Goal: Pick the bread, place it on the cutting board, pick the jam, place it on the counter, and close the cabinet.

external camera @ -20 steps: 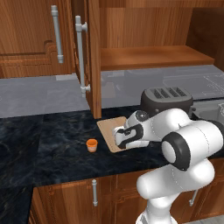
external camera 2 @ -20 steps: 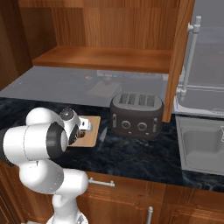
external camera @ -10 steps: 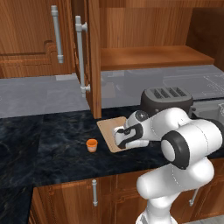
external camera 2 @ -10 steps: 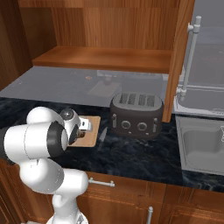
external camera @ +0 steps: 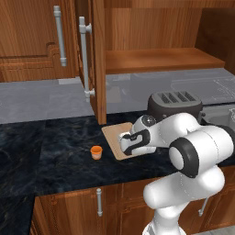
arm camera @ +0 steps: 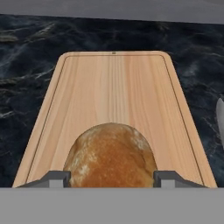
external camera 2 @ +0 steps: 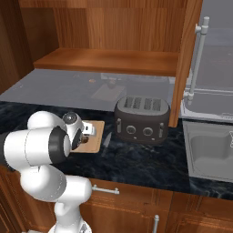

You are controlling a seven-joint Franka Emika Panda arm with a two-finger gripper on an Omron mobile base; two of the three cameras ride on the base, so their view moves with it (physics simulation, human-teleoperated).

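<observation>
Brown bread (arm camera: 111, 155) sitting on the cutting board (arm camera: 114, 94), claw (arm camera: 111, 178) hugging both sides; jam (external camera: 96, 152) at nine o'clock.

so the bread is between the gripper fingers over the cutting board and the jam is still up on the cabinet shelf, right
Not quite. The jam sits on the counter, left of the cutting board, as the left base view shows. The bread is indeed between the gripper fingers over the board.
</observation>
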